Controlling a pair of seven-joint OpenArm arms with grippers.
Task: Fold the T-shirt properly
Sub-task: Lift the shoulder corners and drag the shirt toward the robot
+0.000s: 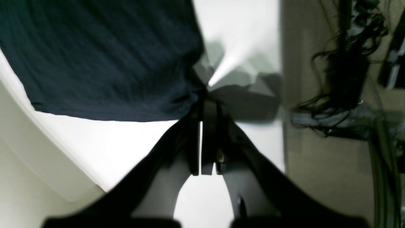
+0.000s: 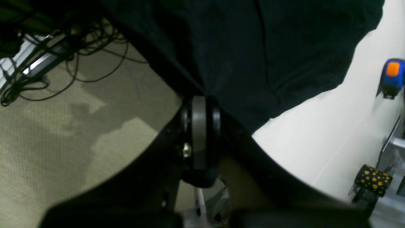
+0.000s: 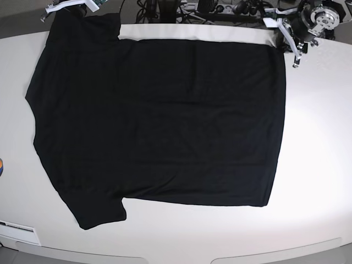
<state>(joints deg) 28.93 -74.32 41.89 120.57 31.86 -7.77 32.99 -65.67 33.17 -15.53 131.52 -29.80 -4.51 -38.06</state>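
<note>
Across the white bench (image 3: 319,137) lay the T-shirt (image 3: 159,121) – black, plain side up, spread flat from one pair of jaws to the other, its two short sleeves on the side by the right gripper (image 2: 202,95). Beyond the far edge of the bench, behind both sets of jaws, ran a beige carpeted floor (image 2: 63,133) strewn with dark cables (image 2: 79,50). The left gripper (image 1: 207,91) had its jaws pressed together on a corner of the shirt's hem, the cloth stretching away to one side of them. The right gripper's jaws were likewise clamped on a fold of the dark fabric – the shirt hung directly ahead of them. A small blue-and-orange object (image 2: 392,77) sat off to the side of those jaws.
</note>
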